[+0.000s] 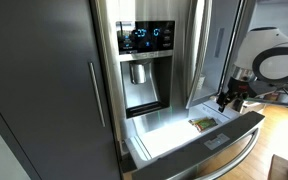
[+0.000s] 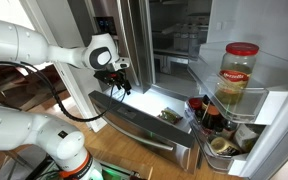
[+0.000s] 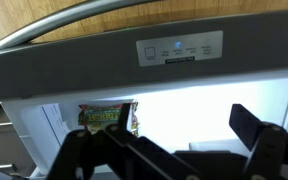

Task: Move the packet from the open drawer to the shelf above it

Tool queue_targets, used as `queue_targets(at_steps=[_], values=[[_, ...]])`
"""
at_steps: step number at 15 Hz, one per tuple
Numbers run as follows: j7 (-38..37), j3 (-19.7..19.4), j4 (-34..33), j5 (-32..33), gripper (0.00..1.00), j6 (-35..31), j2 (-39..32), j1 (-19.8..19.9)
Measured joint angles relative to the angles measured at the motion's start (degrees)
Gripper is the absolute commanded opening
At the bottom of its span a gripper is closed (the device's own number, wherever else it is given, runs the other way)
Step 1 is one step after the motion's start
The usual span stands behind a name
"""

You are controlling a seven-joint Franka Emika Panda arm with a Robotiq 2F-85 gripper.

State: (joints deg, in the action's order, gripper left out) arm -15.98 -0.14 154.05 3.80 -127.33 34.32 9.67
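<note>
The green packet with yellowish print (image 1: 203, 123) lies flat on the white floor of the open steel drawer (image 1: 246, 128). It also shows in an exterior view (image 2: 170, 116) and in the wrist view (image 3: 106, 117). The drawer's bar handle (image 1: 229, 161) runs across its front; in the wrist view the drawer front (image 3: 84, 62) lies across the top. My gripper (image 1: 227, 100) hangs above the drawer, open and empty, off to one side of the packet and not touching it; it also shows in an exterior view (image 2: 121, 88) and in the wrist view (image 3: 164, 135). The fridge shelves (image 2: 176, 45) lie above the drawer.
An open fridge door stands beside the drawer, its bins holding a red-lidded jar (image 2: 240, 75) and small bottles (image 2: 206, 112). The other fridge door carries a water dispenser (image 1: 141, 75). A tall dark cabinet door (image 1: 34, 80) stands next to the fridge.
</note>
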Motion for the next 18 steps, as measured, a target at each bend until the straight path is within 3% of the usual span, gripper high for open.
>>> queue_targets(at_steps=[4,14,18], values=[[-4.24,-2.36,3.33,-0.45,1.0,-8.78,-2.08,4.48],[-7.5,-2.71,2.98,-1.0,1.0,-10.02,-3.36,5.89],[-14.19,-3.57,-1.42,-1.92,1.0,-15.52,-10.54,9.86]])
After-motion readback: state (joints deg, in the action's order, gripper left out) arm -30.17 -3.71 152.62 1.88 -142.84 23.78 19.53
